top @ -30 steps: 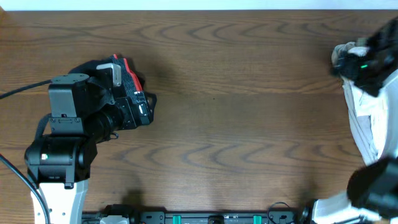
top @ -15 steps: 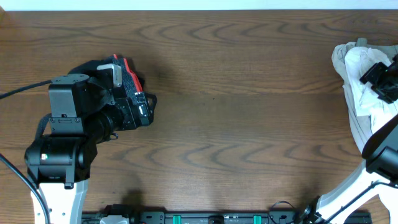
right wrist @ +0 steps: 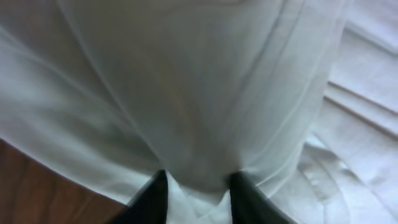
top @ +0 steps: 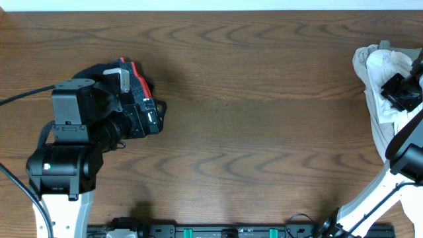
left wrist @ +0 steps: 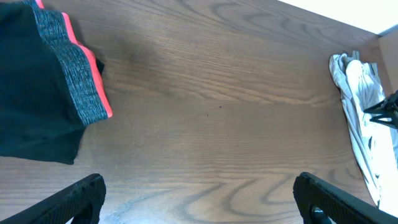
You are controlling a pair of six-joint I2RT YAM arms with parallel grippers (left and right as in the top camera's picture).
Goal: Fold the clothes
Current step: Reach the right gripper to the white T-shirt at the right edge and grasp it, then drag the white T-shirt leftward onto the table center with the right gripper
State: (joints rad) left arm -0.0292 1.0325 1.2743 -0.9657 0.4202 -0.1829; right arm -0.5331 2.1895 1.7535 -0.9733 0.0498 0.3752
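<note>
Right gripper (right wrist: 199, 180) has its fingers drawn narrow on a bunch of the white garment (top: 378, 69), which lies crumpled at the right edge of the wooden table (top: 264, 99). Risk: the cloth looks thin, smooth and heavily creased, so a shallow pinch may slip, or a pull may drag the heap off the edge. Left gripper (left wrist: 199, 186) stands wide and empty beside dark shorts (left wrist: 37, 93) with a ribbed grey-and-red band.

A black garment (top: 137, 82) lies near the table's (top: 251, 119) left edge; the right pincer (top: 400, 92) rests on a white garment (top: 379, 106) at the right edge.
</note>
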